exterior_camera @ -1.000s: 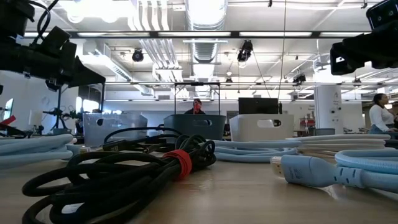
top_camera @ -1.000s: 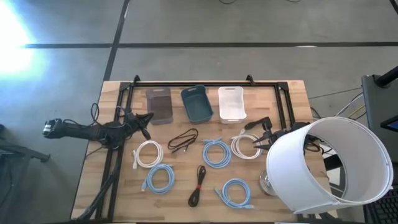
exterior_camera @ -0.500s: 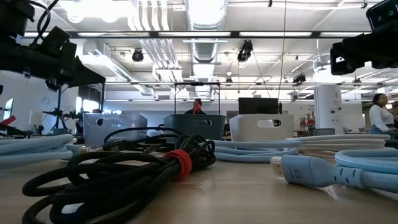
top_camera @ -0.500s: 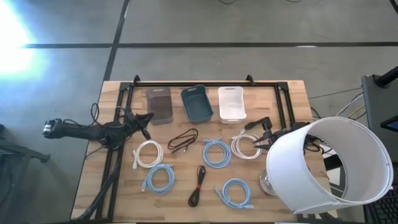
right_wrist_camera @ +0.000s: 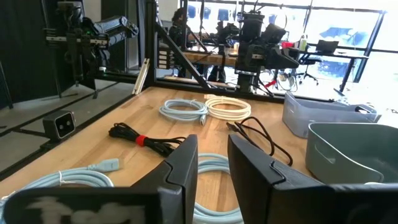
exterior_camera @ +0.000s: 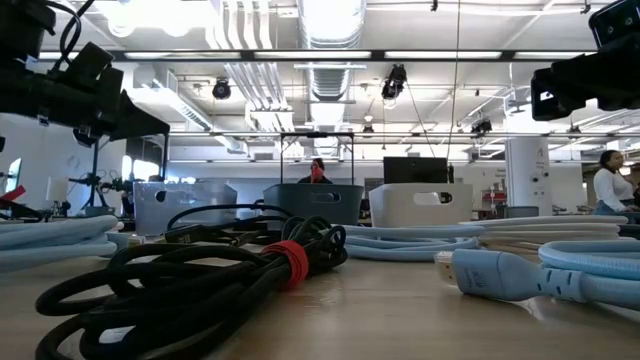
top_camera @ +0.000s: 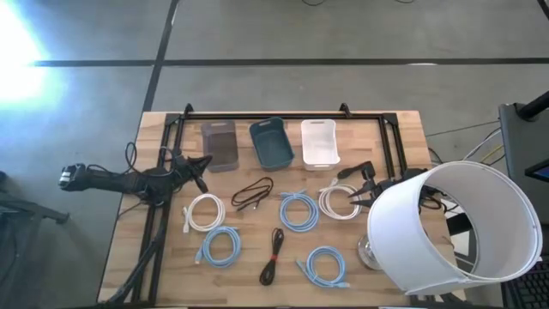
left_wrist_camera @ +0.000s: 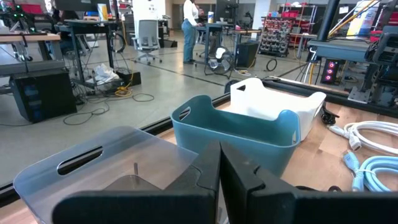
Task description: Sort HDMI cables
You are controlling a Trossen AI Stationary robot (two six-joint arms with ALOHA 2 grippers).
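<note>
Seven coiled HDMI cables point(top_camera: 298, 210) lie loose at the middle of the wooden worktop point(top_camera: 403, 129) in the high view, below three smooth plastic bins point(top_camera: 272, 142) at upper centre. Nothing is held. The left gripper point(top_camera: 202, 163), at centre left, is closed and empty. The right gripper point(top_camera: 353, 196), at centre right, is slightly parted beside a white coil point(top_camera: 338, 202). Slack, springy loops could be snagged, or neighbouring coils dragged, if one strand is pinched.

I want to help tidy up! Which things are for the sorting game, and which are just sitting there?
For sorting: light blue cables, white cables, black cables, and three bins.

Just there: white lamp shade, small camera, black frame.
</note>
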